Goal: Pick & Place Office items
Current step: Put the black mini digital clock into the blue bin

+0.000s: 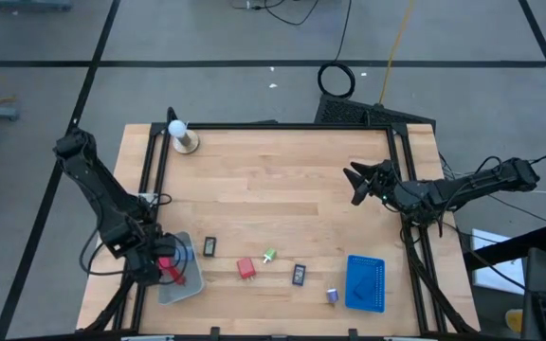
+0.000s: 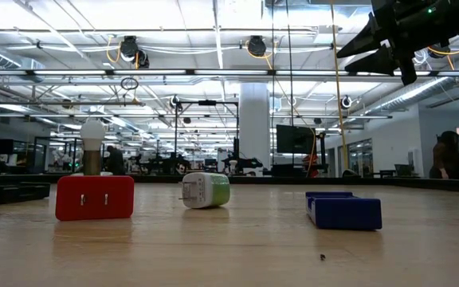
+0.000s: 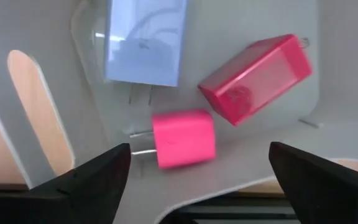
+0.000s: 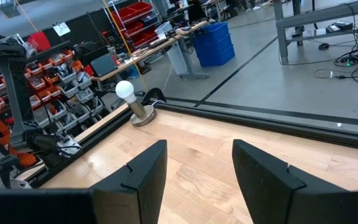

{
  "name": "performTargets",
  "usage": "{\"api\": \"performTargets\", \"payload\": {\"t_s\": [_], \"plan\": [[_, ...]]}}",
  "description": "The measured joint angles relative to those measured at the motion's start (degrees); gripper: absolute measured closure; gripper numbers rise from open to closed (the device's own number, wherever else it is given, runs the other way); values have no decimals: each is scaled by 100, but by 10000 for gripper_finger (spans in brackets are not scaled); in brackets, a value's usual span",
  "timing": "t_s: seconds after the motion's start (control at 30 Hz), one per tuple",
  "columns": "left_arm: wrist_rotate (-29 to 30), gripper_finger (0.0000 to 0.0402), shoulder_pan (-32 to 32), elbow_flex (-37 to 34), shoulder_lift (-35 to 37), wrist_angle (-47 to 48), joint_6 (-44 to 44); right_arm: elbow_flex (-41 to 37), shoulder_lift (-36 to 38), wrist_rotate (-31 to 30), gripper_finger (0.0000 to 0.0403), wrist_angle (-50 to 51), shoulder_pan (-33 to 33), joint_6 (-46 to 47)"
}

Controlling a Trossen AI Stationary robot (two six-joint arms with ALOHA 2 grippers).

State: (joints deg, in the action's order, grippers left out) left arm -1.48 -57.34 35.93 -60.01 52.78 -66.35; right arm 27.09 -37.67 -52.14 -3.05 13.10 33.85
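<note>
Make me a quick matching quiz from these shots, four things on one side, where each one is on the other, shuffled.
Things:
1. white bulb on a metal base
2. pink block
3. blue tray
4. right gripper

Places:
A. in the grey tray
B. lifted above the table's right side
C. far left corner
D. near edge, right side

Pairs: 1-C, 2-A, 3-D, 4-B

Two trays (image 1: 180,289), two black rectangles (image 1: 209,246), three red blocks (image 1: 245,269), one bulb (image 1: 176,127).

An industrial workshop: parts-bin racks (image 4: 61,106), workbenches (image 4: 160,46), exposed ceiling pipes (image 2: 213,73).
</note>
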Motion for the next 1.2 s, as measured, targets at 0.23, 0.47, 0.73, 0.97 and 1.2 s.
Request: {"api": "performTargets", "payload": {"t_s": [0.23,0.47,0.73,0.97,1.2], "plan": [[0,54,117,541,0,221,88,0,-1,11,229,2,1,0],[2,82,578,1055,2,451,328,0,-2,10,229,4,2,-2],[0,107,1330,1505,0,444,300,0,-72,324,229,9,2,-9],[28,124,2080,1951,0,478,274,0,-149,902,229,13,2,0],[-110,140,2881,2197,-389,472,459,0,-158,1060,229,7,11,-9]]}}
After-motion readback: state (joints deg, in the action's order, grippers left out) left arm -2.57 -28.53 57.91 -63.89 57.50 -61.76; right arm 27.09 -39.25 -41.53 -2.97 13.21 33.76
